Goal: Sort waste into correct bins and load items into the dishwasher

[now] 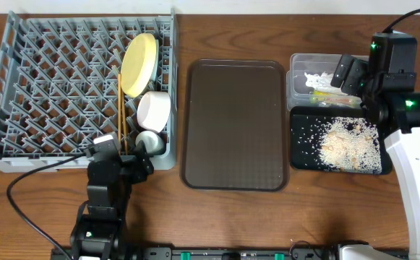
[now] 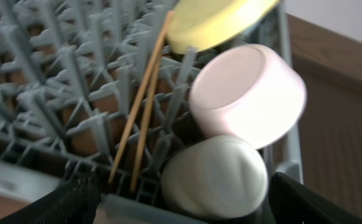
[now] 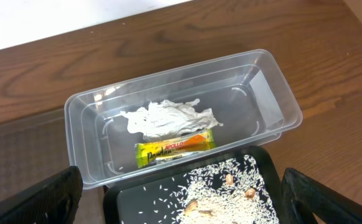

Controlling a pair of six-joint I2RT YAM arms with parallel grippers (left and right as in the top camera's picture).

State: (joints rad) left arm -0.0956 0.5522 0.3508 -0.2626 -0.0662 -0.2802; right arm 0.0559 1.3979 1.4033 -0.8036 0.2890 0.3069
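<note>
The grey dishwasher rack (image 1: 50,94) holds the yellow plate (image 1: 139,63) on edge, a white bowl (image 1: 154,108), a small white cup (image 1: 149,141) and two chopsticks (image 1: 121,119). My left gripper (image 1: 142,154) is at the rack's front right corner. In the left wrist view it (image 2: 187,211) is open, its fingers standing either side of the cup (image 2: 215,177), which rests in the rack (image 2: 43,93) below the bowl (image 2: 249,96). My right gripper (image 3: 184,211) hangs open and empty over the clear tub (image 3: 268,87) with paper (image 3: 168,118) and wrapper (image 3: 174,147), and the black tray (image 3: 137,199) of rice (image 3: 224,193).
A large brown serving tray (image 1: 235,123) lies between the rack and the bins. The clear tub (image 1: 300,59) sits behind the black tray (image 1: 303,123) at the right. My right arm's white link (image 1: 412,180) runs along the table's right edge.
</note>
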